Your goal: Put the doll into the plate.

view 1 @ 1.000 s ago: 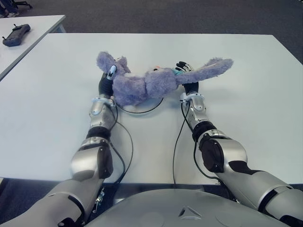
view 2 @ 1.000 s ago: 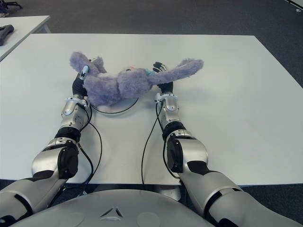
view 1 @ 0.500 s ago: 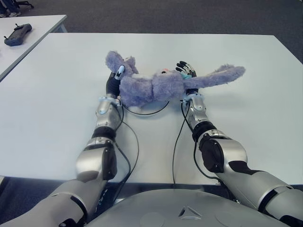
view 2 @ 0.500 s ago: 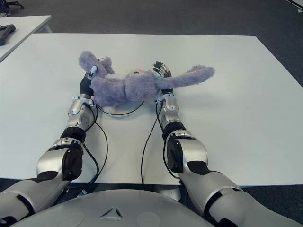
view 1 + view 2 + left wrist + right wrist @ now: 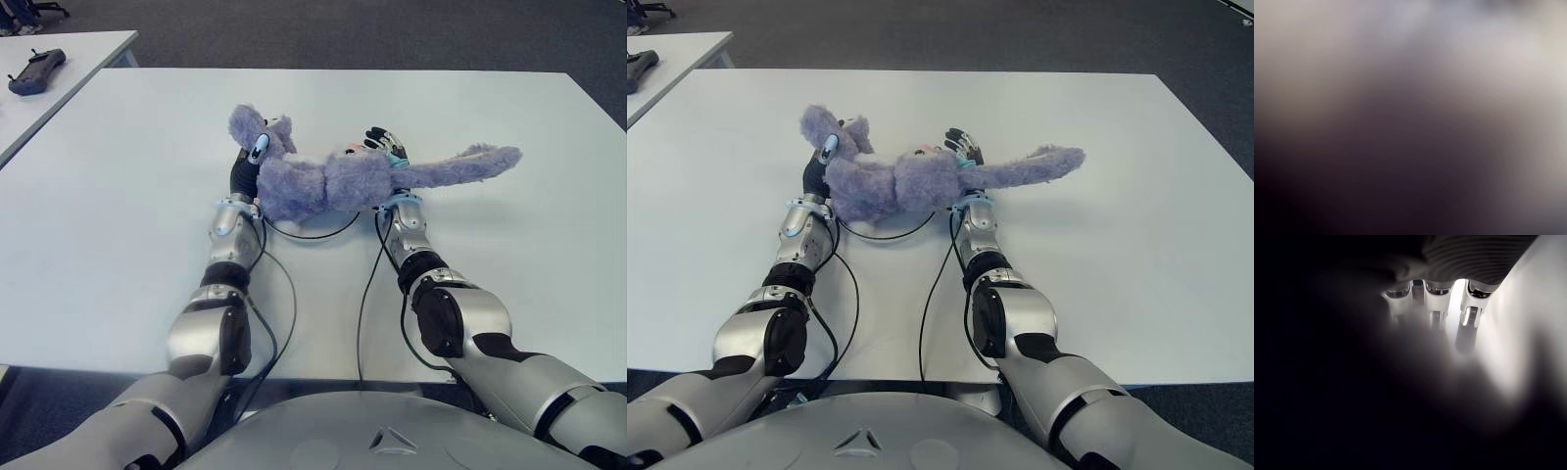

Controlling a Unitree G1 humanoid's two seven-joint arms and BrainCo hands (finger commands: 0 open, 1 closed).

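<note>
Right hand [image 5: 384, 143]: fingertips [image 5: 375, 135] show past the far side of the doll [image 5: 338, 179], extended rather than curled; the palm is hidden under the plush. The right wrist view shows straight fingers [image 5: 1469, 316] against a bright surface, with dark fur filling the rest. Whether they grip the doll cannot be told.

Left hand [image 5: 245, 168]: at the doll's left end, one fingertip [image 5: 259, 149] visible against the fur. The left wrist view is filled with blur, so the finger state cannot be told.

Doll: purple plush, lying across both hands near the middle of the desk [image 5: 118, 196], long limb stretched toward the desk's right edge.

Plate [image 5: 312, 231]: only a thin dark rim arc shows beneath the doll, between the two forearms. The doll covers it; whether it rests in it cannot be told.

Neighbouring table [image 5: 69, 49], far left: a dark controller [image 5: 33, 71].
</note>
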